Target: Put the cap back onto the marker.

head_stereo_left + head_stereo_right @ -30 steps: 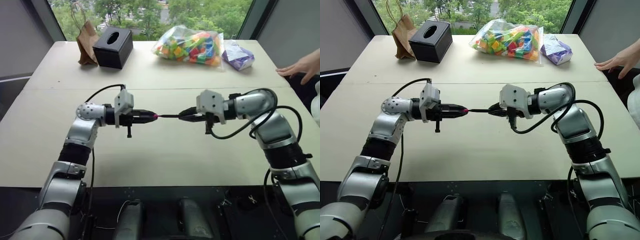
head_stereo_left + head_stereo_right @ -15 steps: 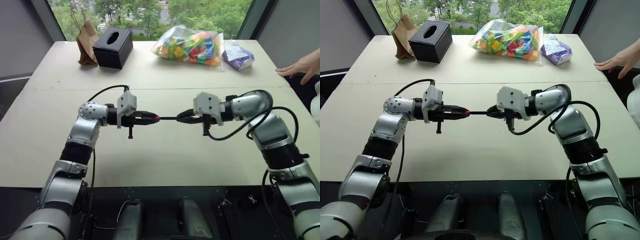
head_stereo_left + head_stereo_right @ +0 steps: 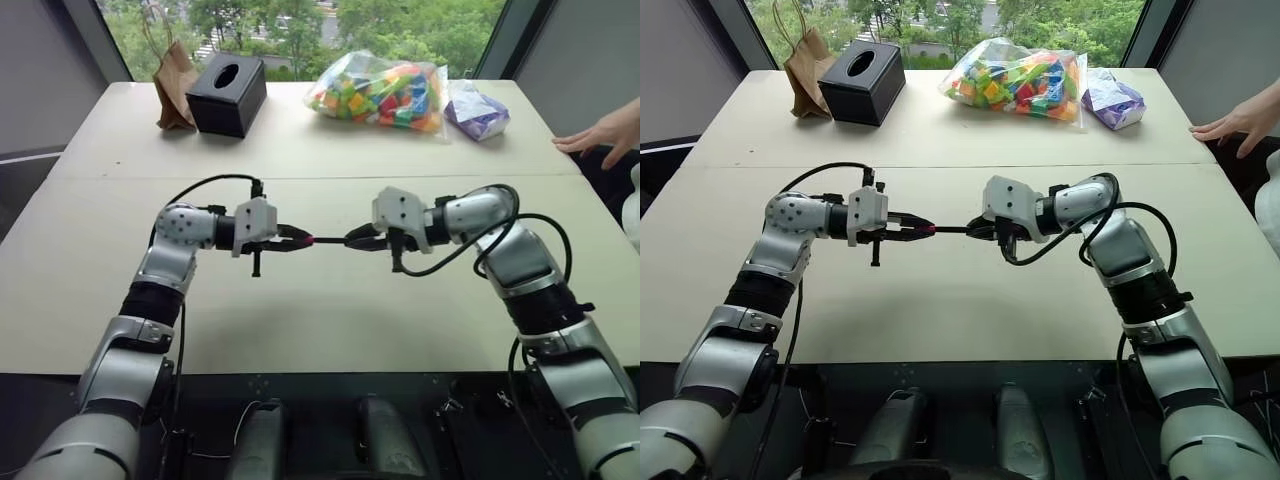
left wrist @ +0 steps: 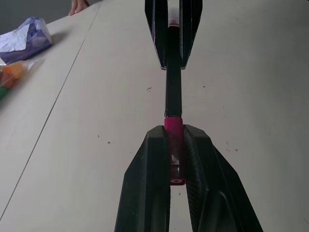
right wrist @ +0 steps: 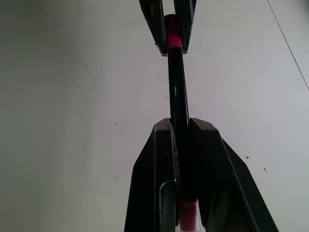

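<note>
Red cap (image 3: 306,241) clamped by left gripper (image 3: 296,241) meets the marker (image 3: 330,240) clenched by right gripper (image 3: 358,239), above bare table (image 3: 320,310) midway between edges; left wrist view: cap (image 4: 173,126) half hidden between fingers (image 4: 145,183); right wrist view: marker (image 5: 177,94) end cut off

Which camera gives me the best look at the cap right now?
The left wrist view: the cap sits large and red between the left gripper fingers, the marker entering it. The right wrist view shows it small and far off; the eye views show a tiny red speck.
</note>
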You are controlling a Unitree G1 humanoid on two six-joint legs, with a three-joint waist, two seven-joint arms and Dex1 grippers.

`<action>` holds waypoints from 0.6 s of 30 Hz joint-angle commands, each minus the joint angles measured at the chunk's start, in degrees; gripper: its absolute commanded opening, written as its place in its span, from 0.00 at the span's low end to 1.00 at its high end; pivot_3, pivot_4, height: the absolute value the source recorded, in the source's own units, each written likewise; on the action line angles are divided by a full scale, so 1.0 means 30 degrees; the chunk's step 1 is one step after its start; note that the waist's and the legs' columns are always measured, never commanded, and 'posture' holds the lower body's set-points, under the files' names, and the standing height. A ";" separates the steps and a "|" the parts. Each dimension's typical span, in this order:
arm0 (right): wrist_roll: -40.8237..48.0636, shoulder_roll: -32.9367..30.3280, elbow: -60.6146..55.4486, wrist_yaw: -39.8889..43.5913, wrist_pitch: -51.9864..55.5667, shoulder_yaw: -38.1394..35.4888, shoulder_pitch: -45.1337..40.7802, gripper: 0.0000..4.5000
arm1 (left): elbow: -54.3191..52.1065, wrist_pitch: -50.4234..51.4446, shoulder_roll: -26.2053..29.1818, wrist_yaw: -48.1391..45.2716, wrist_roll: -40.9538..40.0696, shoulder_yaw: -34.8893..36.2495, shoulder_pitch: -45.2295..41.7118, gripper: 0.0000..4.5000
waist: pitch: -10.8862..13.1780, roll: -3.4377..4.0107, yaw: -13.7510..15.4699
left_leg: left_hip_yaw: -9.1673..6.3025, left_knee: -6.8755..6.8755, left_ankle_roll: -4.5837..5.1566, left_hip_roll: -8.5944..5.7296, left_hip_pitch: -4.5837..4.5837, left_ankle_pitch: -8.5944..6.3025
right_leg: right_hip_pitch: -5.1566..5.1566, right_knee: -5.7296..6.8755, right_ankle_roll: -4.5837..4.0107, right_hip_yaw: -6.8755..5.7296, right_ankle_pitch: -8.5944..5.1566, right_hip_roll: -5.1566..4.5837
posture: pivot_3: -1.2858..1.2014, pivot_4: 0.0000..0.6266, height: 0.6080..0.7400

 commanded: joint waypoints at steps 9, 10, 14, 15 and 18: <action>0.0786 0.1541 -0.2220 0.0729 0.0808 0.1440 -0.0328 0.00 | -0.0141 -0.0480 -0.1024 -0.0846 -0.1226 0.0136 -0.1339 0.00 | 0.0000 0.0000 -0.0027 | 0.0001 0.0000 0.0001 0.0000 -0.0001 0.0000 | -0.0004 0.0004 0.0000 0.0000 0.0000 0.0002 | 0.52 0.24 1.00; 0.0841 0.1613 -0.2322 0.0779 0.0938 0.1458 -0.0331 0.00 | -0.0098 -0.0559 -0.1040 -0.1017 -0.1190 0.0123 -0.1364 0.00 | 0.0000 0.0000 -0.0024 | 0.0000 0.0000 0.0000 0.0000 -0.0002 0.0000 | -0.0007 0.0006 0.0000 0.0000 0.0000 0.0003 | 0.52 0.24 1.00; 0.0840 0.1742 -0.2645 0.0968 0.1205 0.1604 -0.0322 0.00 | 0.0191 -0.1304 -0.1107 -0.1629 -0.0897 -0.0019 -0.1559 0.00 | 0.0000 0.0000 -0.0021 | 0.0001 0.0000 0.0001 0.0000 -0.0003 0.0000 | -0.0007 0.0006 0.0000 -0.0001 0.0000 0.0003 | 0.52 0.24 1.00; 0.0827 0.1762 -0.2674 0.1017 0.1230 0.1634 -0.0330 0.00 | 0.0287 -0.1433 -0.1143 -0.1709 -0.0835 -0.0051 -0.1634 0.00 | 0.0000 0.0000 -0.0021 | 0.0000 0.0000 0.0000 0.0000 -0.0002 0.0000 | -0.0007 0.0007 0.0000 -0.0001 0.0000 0.0003 | 0.52 0.24 1.00; 0.0704 0.1801 -0.2765 0.1081 0.1219 0.1749 -0.0365 0.00 | 0.0612 -0.1865 -0.1178 -0.1783 -0.0475 -0.0222 -0.1873 0.00 | 0.0000 0.0000 -0.0017 | -0.0001 0.0001 0.0001 0.0000 -0.0006 0.0000 | -0.0009 0.0007 0.0000 -0.0001 0.0000 0.0003 | 0.52 0.24 1.00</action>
